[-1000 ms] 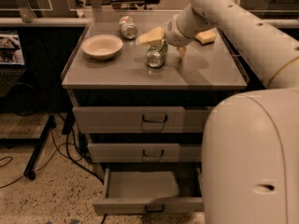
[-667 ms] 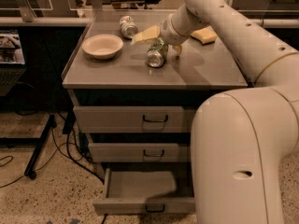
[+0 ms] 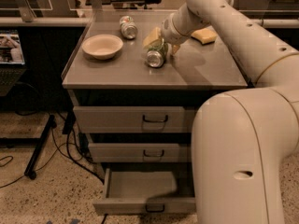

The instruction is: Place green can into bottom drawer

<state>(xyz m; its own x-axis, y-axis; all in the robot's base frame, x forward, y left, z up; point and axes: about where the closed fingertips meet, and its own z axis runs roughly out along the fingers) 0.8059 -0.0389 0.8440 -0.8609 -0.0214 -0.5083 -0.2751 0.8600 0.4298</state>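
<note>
Above the open, waiting bottom drawer (image 3: 126, 204), your gripper (image 3: 163, 45) is meeting the green can (image 3: 155, 58) for pickup. Clamped or apart: still apart.

arm (image 3: 243, 139) is rising from the lower right, its bulky near link filling that side of the view. forearm (image 3: 247, 41) is running up and back, then bending left. wrist (image 3: 181, 23) is pitching down and left. gripper (image 3: 162, 45) is sitting at upper centre, pointing down-left.
</note>
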